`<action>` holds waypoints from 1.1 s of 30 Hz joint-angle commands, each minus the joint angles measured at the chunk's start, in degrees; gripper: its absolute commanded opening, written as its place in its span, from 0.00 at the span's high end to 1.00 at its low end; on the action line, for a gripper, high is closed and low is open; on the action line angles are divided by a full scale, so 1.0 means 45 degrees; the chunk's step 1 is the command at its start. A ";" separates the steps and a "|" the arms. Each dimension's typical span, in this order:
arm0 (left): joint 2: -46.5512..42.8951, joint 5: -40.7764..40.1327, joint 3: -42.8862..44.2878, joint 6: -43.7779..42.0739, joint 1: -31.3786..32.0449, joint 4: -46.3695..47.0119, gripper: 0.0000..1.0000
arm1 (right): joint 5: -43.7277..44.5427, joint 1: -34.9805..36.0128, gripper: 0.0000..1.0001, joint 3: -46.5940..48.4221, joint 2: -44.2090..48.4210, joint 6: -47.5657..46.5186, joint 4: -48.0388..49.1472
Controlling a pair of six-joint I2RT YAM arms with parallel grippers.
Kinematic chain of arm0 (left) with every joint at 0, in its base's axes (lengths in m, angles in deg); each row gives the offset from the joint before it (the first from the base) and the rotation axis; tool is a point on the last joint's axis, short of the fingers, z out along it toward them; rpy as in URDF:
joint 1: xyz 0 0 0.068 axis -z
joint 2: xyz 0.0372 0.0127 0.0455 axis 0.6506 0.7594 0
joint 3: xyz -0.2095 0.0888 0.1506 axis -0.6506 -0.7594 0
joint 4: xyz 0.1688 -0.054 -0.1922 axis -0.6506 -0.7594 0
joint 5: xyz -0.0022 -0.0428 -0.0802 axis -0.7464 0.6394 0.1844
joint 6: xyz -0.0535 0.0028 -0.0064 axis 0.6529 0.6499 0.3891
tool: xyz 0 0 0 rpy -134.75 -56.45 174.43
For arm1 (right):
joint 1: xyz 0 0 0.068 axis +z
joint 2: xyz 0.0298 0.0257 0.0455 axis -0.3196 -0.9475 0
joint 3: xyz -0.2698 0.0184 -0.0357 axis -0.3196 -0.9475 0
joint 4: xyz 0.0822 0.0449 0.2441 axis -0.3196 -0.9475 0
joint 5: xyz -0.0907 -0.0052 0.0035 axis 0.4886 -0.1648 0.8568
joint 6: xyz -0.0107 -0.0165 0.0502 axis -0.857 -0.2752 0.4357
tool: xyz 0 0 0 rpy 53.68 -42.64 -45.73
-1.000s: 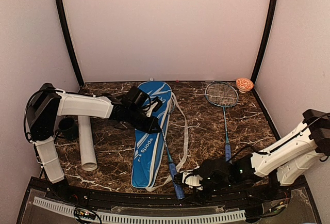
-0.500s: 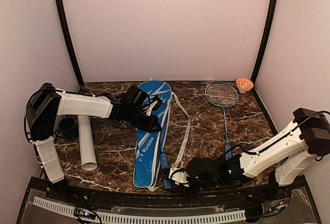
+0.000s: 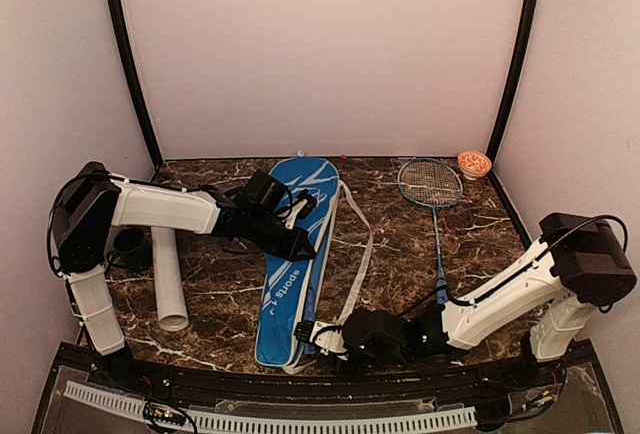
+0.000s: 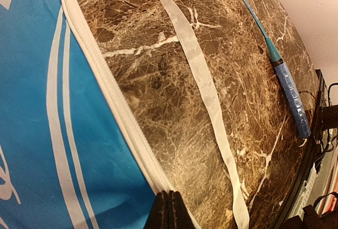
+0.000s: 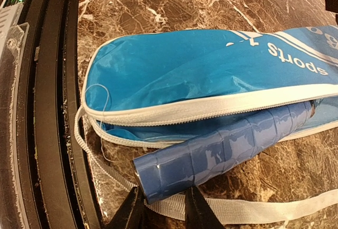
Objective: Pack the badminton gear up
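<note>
Clamps right fingers (image 5: 131,209) around one racket (image 5: 227,147) handle at the single cover (image 3: 295,254) mouth, front desk edge; pinches left fingers (image 4: 162,213) onto cover rim; second racket (image 3: 430,184) toward right-rear corner.

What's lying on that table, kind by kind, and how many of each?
Rackets: 2
Racket cover: 1
White tube: 1
Bowl: 1
Black cup: 1
Total: 6
</note>
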 commanded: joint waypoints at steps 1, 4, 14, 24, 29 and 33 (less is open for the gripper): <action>-0.0448 0.0913 -0.0393 0.0304 0.0313 -0.0035 1.00 | 0.1191 -0.0095 0.74 0.0332 -0.0137 0.0296 0.1293; -0.0466 0.0864 -0.0477 0.0418 0.0313 0.0036 1.00 | 0.1209 -0.0075 0.74 0.0327 -0.0072 0.0253 0.1745; -0.0624 0.0374 -0.0497 0.0822 0.0313 -0.0085 1.00 | 0.0766 -0.0073 0.76 0.0770 -0.1443 0.0269 0.2520; -0.3623 -0.2748 -0.0569 0.0813 0.0293 -0.3093 0.52 | 0.0792 -0.0075 0.76 0.0324 -0.1861 0.0728 0.2951; -0.6117 -0.2756 -0.3177 0.1449 0.0604 -0.4438 0.57 | 0.0668 -0.0075 0.76 0.0300 -0.1921 0.0836 0.3263; -0.7835 -0.2862 -0.5273 0.2933 0.1923 -0.4796 0.60 | 0.0491 -0.0073 0.76 0.0321 -0.2035 0.0867 0.3400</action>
